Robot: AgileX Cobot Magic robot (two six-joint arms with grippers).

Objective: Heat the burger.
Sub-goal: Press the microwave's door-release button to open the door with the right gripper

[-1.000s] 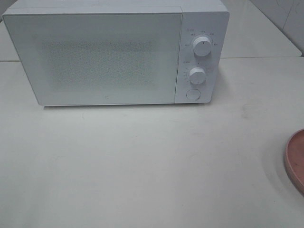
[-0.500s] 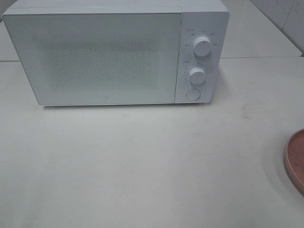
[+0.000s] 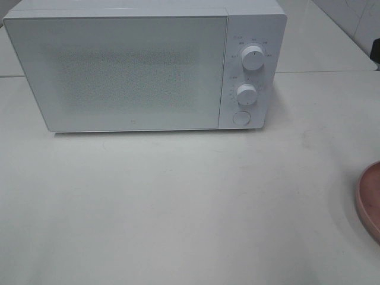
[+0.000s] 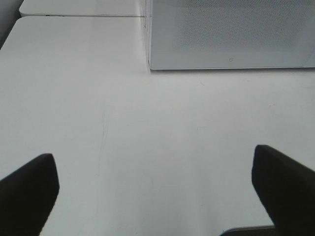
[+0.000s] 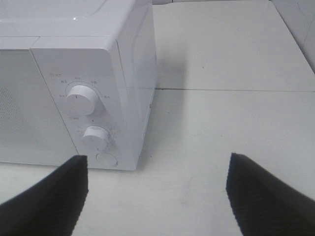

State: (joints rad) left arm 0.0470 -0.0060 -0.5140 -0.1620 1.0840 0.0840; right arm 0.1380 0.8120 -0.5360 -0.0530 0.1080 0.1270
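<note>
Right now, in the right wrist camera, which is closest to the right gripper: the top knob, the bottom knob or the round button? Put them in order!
Starting from the right gripper, which is open and holds nothing:
1. The round button, lowest on the microwave panel.
2. The bottom knob, just above that button.
3. The top knob, highest on the panel.

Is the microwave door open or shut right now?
Shut. The microwave door lies flush with the control panel, with no gap along its edge.
</note>
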